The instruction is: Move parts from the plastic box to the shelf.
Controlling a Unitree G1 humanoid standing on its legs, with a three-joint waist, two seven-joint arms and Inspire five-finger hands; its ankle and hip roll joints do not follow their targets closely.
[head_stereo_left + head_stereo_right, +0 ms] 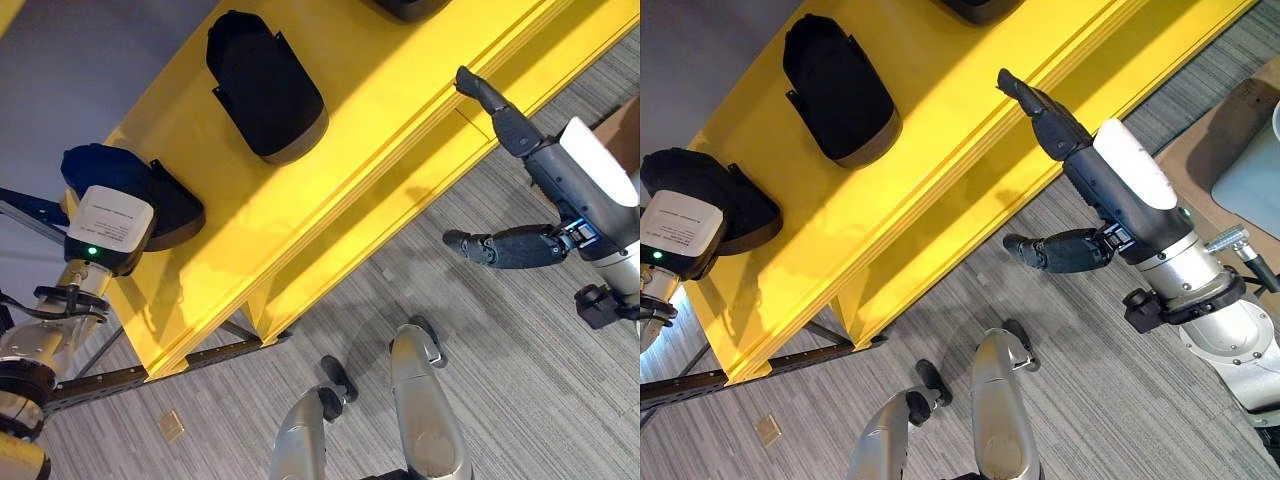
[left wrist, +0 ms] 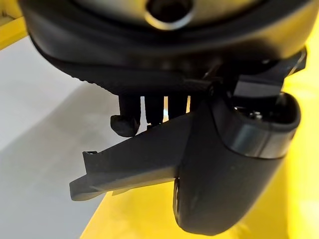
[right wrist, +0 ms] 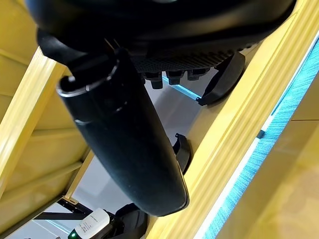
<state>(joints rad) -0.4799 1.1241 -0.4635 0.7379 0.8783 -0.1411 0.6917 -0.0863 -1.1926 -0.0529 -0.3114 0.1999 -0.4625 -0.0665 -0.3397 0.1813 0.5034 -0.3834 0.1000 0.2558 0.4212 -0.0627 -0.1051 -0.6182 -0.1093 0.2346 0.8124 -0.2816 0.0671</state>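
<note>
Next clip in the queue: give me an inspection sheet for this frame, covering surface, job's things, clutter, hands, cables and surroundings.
Surface: yellow shelf, top board lit, bare patches between the parts.
Job's things: black part lies on the shelf; a second black part sits at the shelf's end under the left hand; a third part is cut off by the view's top edge.
Clutter: nothing seen.
Hands: left hand is on the second part, fingers curled at its flange; right hand is open beside the shelf edge, holding nothing.
Cables: black cables loop at the left arm's wrist.
Surroundings: grey carpet; cardboard box on the floor at right.
</note>
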